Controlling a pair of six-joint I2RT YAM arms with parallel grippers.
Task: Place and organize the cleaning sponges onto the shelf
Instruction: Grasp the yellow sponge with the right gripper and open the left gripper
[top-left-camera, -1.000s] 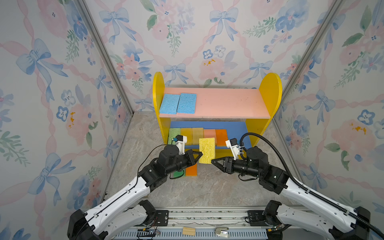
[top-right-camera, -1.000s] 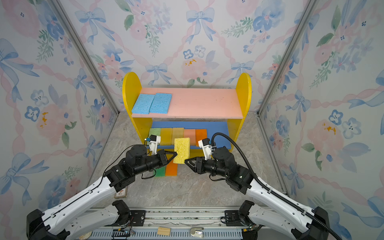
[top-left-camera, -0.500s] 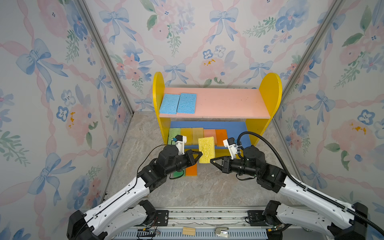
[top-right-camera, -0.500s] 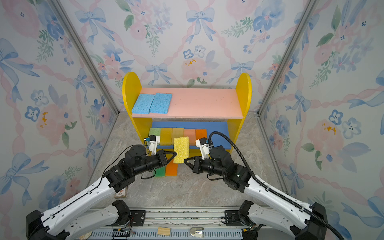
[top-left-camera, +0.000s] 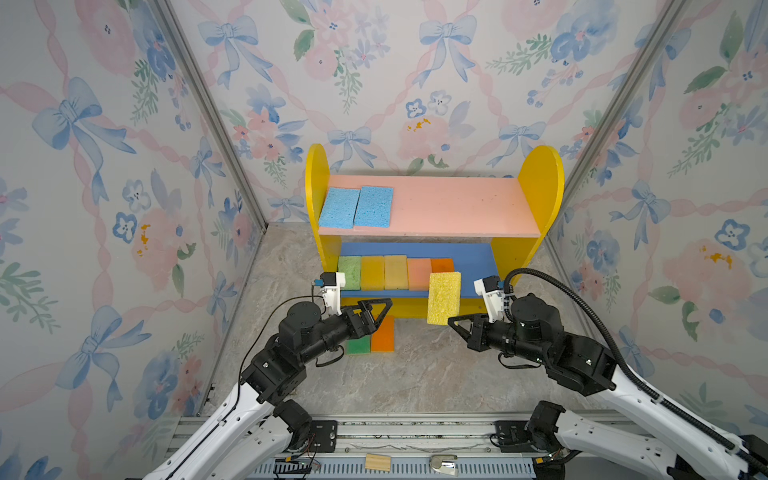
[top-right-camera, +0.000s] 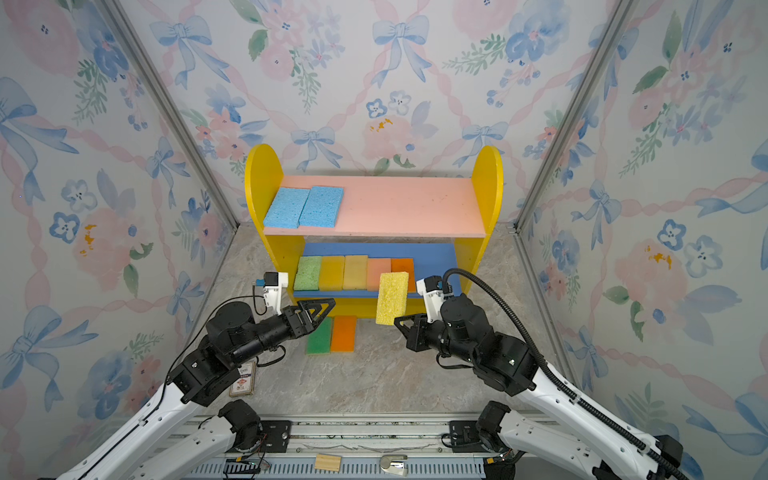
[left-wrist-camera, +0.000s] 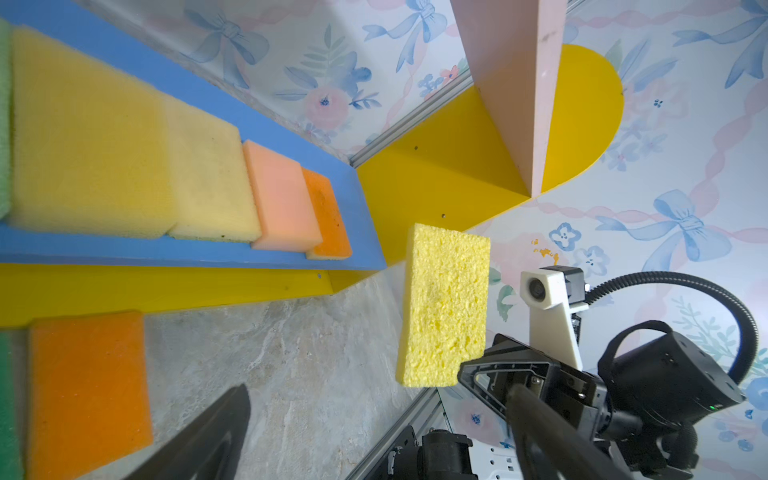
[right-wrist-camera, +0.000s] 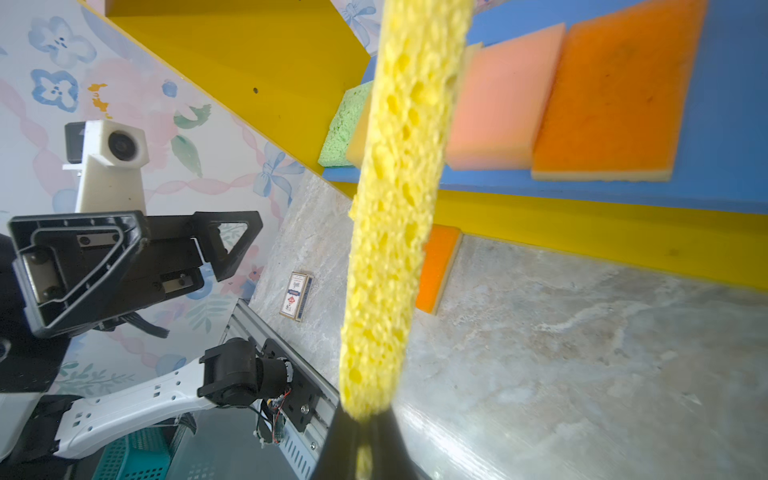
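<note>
A yellow sponge (top-left-camera: 444, 297) (top-right-camera: 392, 297) (right-wrist-camera: 399, 208) stands upright in the air in front of the shelf (top-left-camera: 540, 187). My right gripper (top-left-camera: 451, 321) (right-wrist-camera: 365, 415) is shut on its lower edge. My left gripper (top-left-camera: 380, 313) (left-wrist-camera: 378, 395) hangs open to the left, apart from that sponge, above a green sponge (top-left-camera: 359, 345) and an orange sponge (top-left-camera: 383, 334) on the floor. Two blue sponges (top-left-camera: 357, 207) lie on the pink upper board (top-left-camera: 449, 208). A row of several sponges (top-left-camera: 395, 272), green to orange, fills the left of the blue lower board (top-left-camera: 473, 262).
A small printed box (top-right-camera: 242, 378) lies on the floor under the left arm. A wooden block (top-left-camera: 378, 462) and a metal piece (top-left-camera: 444, 463) sit on the front rail. Wallpapered walls close in both sides and the back. A teal basket (right-wrist-camera: 133, 457) shows beyond the rail.
My left gripper has opened and let go of the yellow sponge. My right gripper has shut on the sponge's lower edge and now holds it alone.
</note>
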